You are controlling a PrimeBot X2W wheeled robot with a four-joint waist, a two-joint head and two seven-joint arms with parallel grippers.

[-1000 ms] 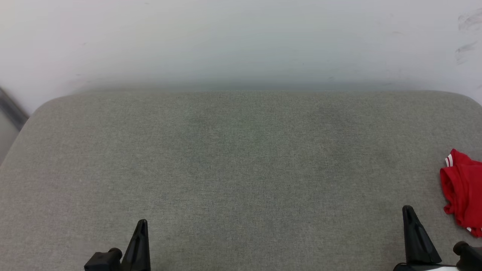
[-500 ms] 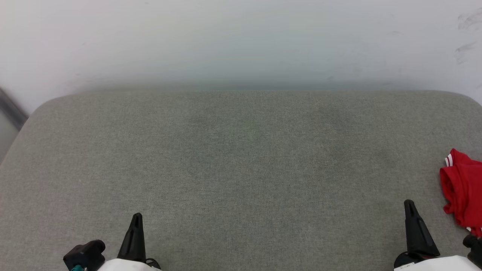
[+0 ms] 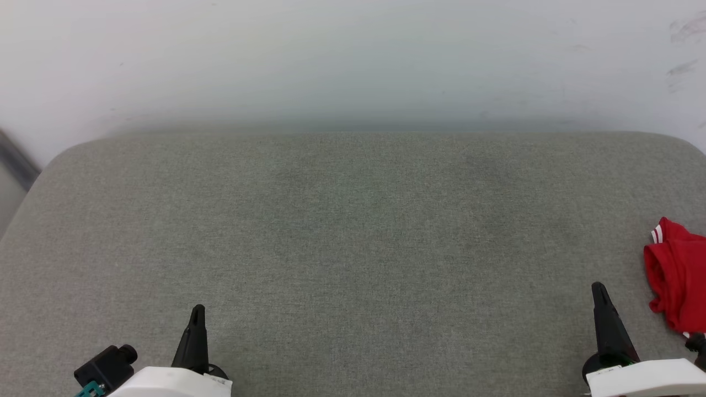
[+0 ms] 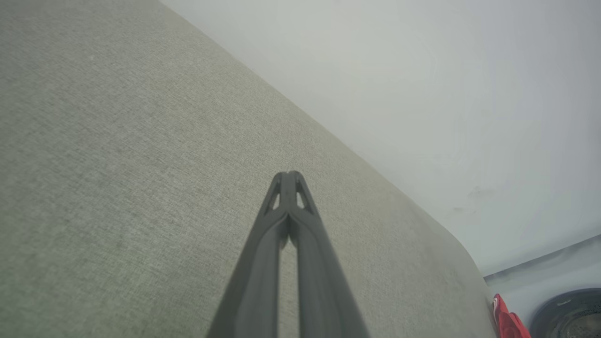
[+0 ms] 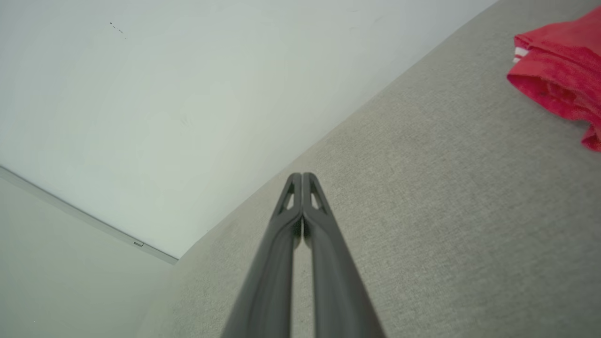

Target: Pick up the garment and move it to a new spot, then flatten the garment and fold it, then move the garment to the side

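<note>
The garment [image 3: 677, 275], bright red with a white-striped trim, lies bunched at the right edge of the grey cushioned surface [image 3: 353, 231], cut off by the frame. It also appears at the upper right in the right wrist view as the garment [image 5: 561, 77], and as a red sliver, the garment [image 4: 507, 321], in the left wrist view. My right gripper [image 3: 598, 291] is shut, empty, just left of the garment and apart from it. My left gripper [image 3: 197, 312] is shut and empty at the lower left. Each wrist view shows its fingertips together: left gripper [image 4: 289, 175], right gripper [image 5: 302, 176].
A pale wall [image 3: 353, 60] rises behind the grey surface. The surface has rounded far corners. A dark strip [image 3: 16, 160] runs at the far left beside it. A dark round object [image 4: 570, 312] sits beyond the surface's corner in the left wrist view.
Both arms have reached a little further forward over the surface, showing more of their white wrists. The garment has not moved.
</note>
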